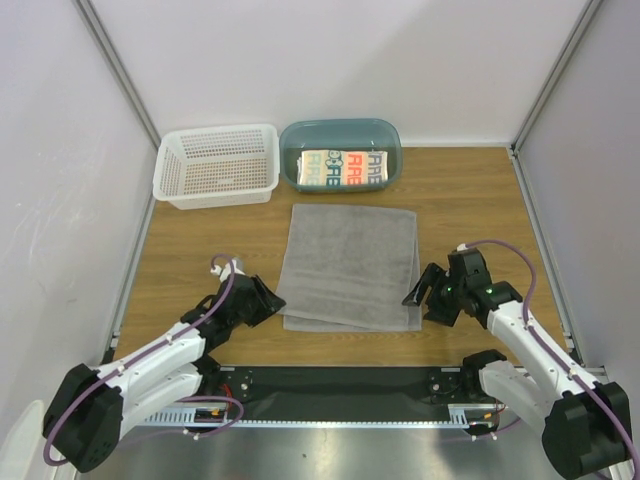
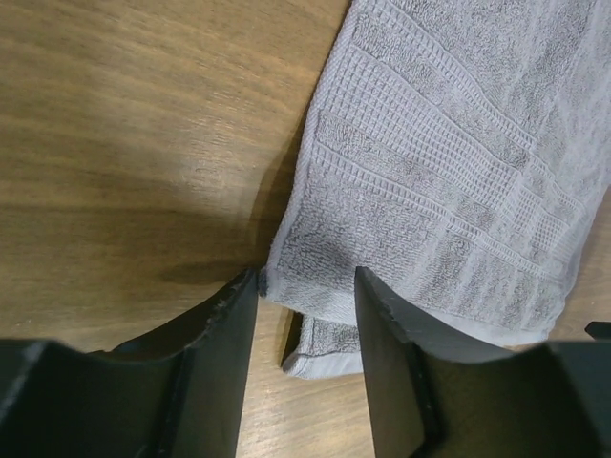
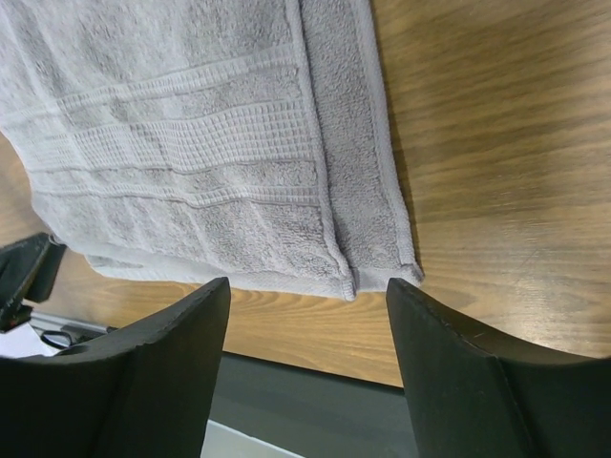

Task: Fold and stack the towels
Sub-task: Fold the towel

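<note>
The plain grey towel [image 1: 350, 265] lies folded in layers in the middle of the table. My left gripper [image 1: 268, 300] is open at its near left corner; in the left wrist view the corner of the grey towel [image 2: 449, 181] reaches in between the spread fingers of my left gripper [image 2: 305, 286]. My right gripper [image 1: 425, 292] is open and empty just off the near right corner, which shows in the right wrist view [image 3: 372, 258] ahead of the gripper [image 3: 307, 296]. The white towel with printed letters [image 1: 343, 168] lies folded in the teal tub [image 1: 392, 150]. The brown towel is out of view.
A white lattice basket [image 1: 217, 165] stands at the back left beside the tub. Walls close in the left, right and back. A black strip [image 1: 340, 382] runs along the table's near edge between the arm bases.
</note>
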